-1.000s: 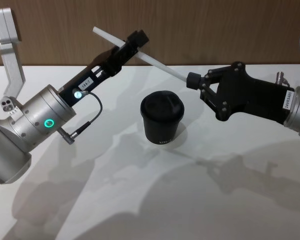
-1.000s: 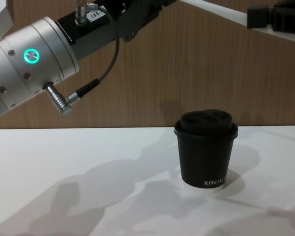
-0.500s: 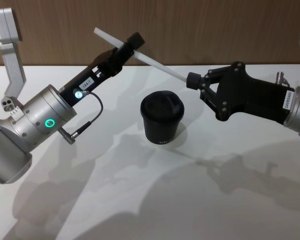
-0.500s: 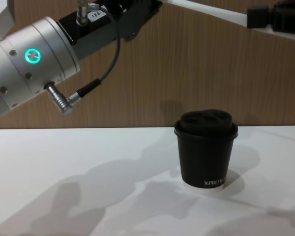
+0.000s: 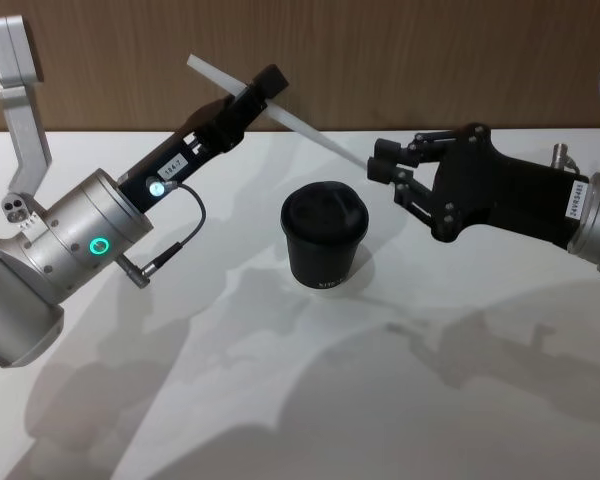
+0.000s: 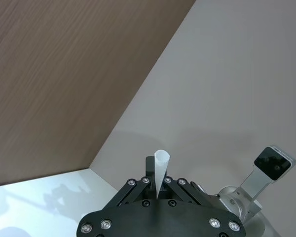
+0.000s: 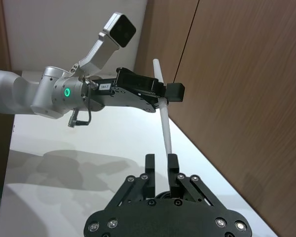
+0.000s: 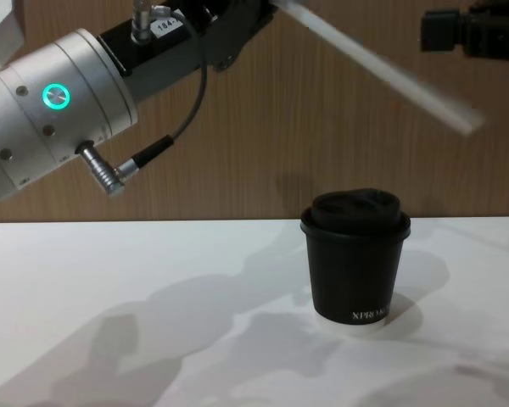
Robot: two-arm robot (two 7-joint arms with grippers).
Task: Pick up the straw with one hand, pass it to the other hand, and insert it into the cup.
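I see the straw point(image 5: 300, 125), long, thin, straight and white, clamped near its far left end in the left gripper point(image 5: 265, 88). It slants down to the right, above and beyond the black lidded cup point(image 5: 325, 235). The right gripper point(image 5: 382, 162) is released, fingers spread, with the straw's lower tip between them.

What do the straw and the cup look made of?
The straw, held in the left gripper: matte opaque white, stiff and straight, likely paper or plastic; cannot tell which. The cup: matte black wall with printed white lettering, probably paper; its domed lid has a faint sheen, likely plastic.
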